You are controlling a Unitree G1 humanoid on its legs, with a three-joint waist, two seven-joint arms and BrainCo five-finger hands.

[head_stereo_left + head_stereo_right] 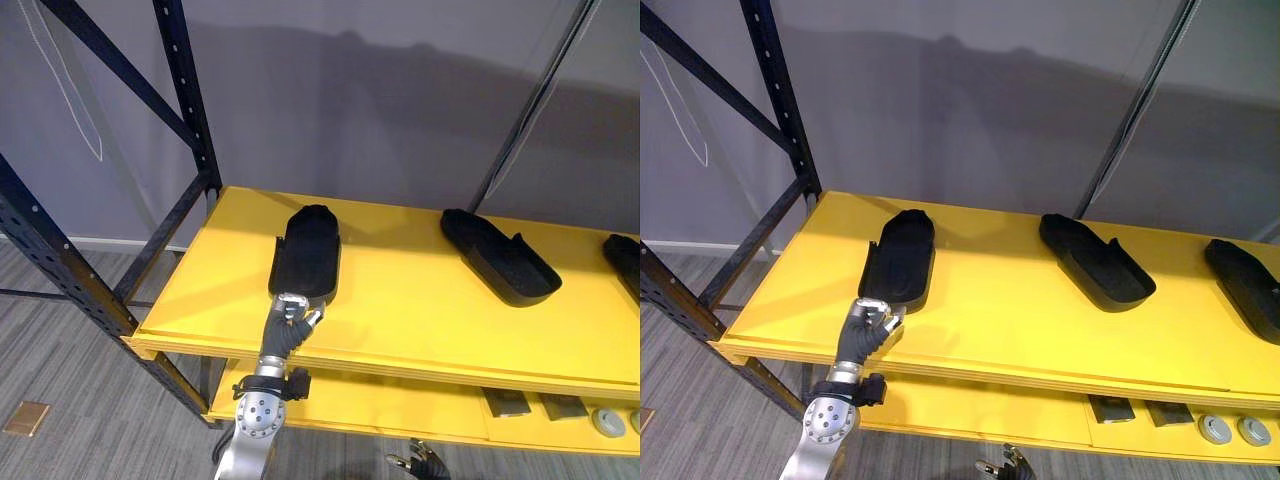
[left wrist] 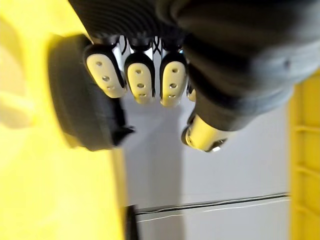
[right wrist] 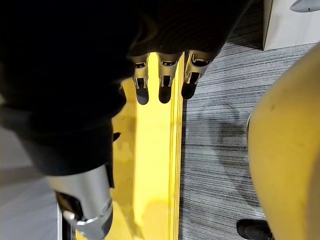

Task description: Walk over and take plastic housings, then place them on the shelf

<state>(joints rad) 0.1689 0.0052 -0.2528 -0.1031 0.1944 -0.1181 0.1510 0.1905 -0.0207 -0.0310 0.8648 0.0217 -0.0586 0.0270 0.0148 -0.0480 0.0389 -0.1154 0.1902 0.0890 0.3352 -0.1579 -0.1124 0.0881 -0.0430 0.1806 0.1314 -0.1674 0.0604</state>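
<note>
Yellow board forms the top level of the shelf [image 1: 420, 310], and three black plastic housings lie on it. My left hand [image 1: 288, 322] is up over the board's front edge, with the nearest housing [image 1: 308, 255] directly beyond its fingertips, lying lengthwise away from me. In the left wrist view the fingers [image 2: 141, 80] are curled in and the thumb [image 2: 202, 135] stands apart from them. Nothing sits between them, and the housing's dark end shows just beside the outermost finger. I cannot tell whether that finger touches it.

To this hand's right, well apart, lies the second housing [image 1: 498, 258], angled on the board. The third housing [image 1: 1245, 280] lies farther right again, at the board's far end.

My right hand [image 1: 425, 462] hangs low, under the top board's front edge and in front of the lower yellow shelf [image 1: 380, 405]. Its fingers [image 3: 166, 75] point down, loose and straight, holding nothing. Past that hand to its right, small grey blocks [image 1: 508, 404] and round parts [image 1: 606, 422] sit on the lower shelf. Up and to the left of my left hand stands a dark rack upright [image 1: 190, 90].
</note>
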